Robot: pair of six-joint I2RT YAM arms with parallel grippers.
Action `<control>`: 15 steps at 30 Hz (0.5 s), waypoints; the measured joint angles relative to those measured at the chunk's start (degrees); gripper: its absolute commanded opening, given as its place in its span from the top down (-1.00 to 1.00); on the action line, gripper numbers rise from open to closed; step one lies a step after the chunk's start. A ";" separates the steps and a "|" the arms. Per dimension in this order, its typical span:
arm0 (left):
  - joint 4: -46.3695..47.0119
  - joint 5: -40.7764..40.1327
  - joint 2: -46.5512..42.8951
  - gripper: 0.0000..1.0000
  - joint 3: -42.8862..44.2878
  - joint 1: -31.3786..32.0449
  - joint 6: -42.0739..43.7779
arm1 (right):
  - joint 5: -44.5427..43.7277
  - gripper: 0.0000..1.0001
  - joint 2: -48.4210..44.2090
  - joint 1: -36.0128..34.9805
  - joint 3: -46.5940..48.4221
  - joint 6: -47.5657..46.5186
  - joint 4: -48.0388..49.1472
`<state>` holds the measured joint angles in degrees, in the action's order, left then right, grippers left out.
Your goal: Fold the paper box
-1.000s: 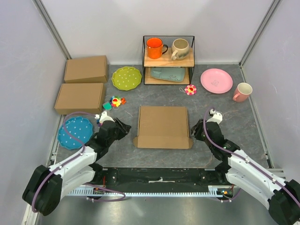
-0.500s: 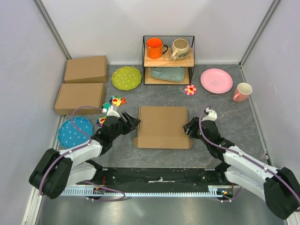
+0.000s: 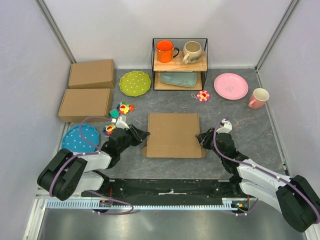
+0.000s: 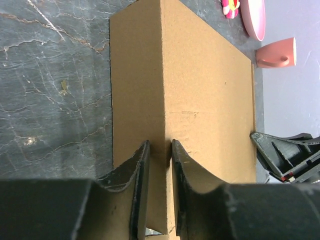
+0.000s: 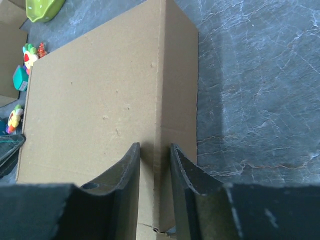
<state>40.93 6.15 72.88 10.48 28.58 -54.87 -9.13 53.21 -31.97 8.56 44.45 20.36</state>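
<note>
A dark grey, marble-patterned table [image 3: 240, 110] is seen, and the paper box [image 3: 174, 134] is laid flat at its middle, near the front edge. Two closed cardboard boxes [image 3: 92, 73] [image 3: 85, 104] are set one behind the other along the left side, with a green dotted plate [image 3: 135, 83] beside the rear one, a blue dotted plate [image 3: 80, 140] in front of the near one, and small colourful toys [image 3: 123, 108] between them and the paper box. A wire rack [image 3: 180, 66] is placed at the back, a flower toy [image 3: 203, 95] just before it, and a pink plate [image 3: 230, 86] and a pink mug [image 3: 258, 98] are found to the right.
</note>
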 measured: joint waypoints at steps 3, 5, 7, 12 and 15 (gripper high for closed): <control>2.23 0.00 0.31 0.51 -0.92 -0.02 0.02 | -0.07 0.39 -0.87 0.11 -0.79 0.52 0.83; 2.95 0.00 0.31 0.46 -1.31 -0.07 0.00 | -0.11 0.22 -1.22 0.11 -0.81 0.55 0.57; 2.67 -0.02 -0.17 0.31 -1.33 -0.11 0.00 | -0.02 -0.03 -1.97 0.09 -0.66 0.55 -0.42; -7.15 -0.31 -6.54 -0.14 0.79 -0.09 0.09 | -0.37 -0.33 -6.01 0.09 1.97 0.20 -9.51; -12.85 -1.62 -11.52 -0.25 3.76 -0.11 0.26 | -1.53 -0.43 -7.89 0.04 6.23 -0.79 -15.32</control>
<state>28.08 4.54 61.36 14.24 28.47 -54.61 -10.66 45.32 -31.92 14.79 43.66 5.04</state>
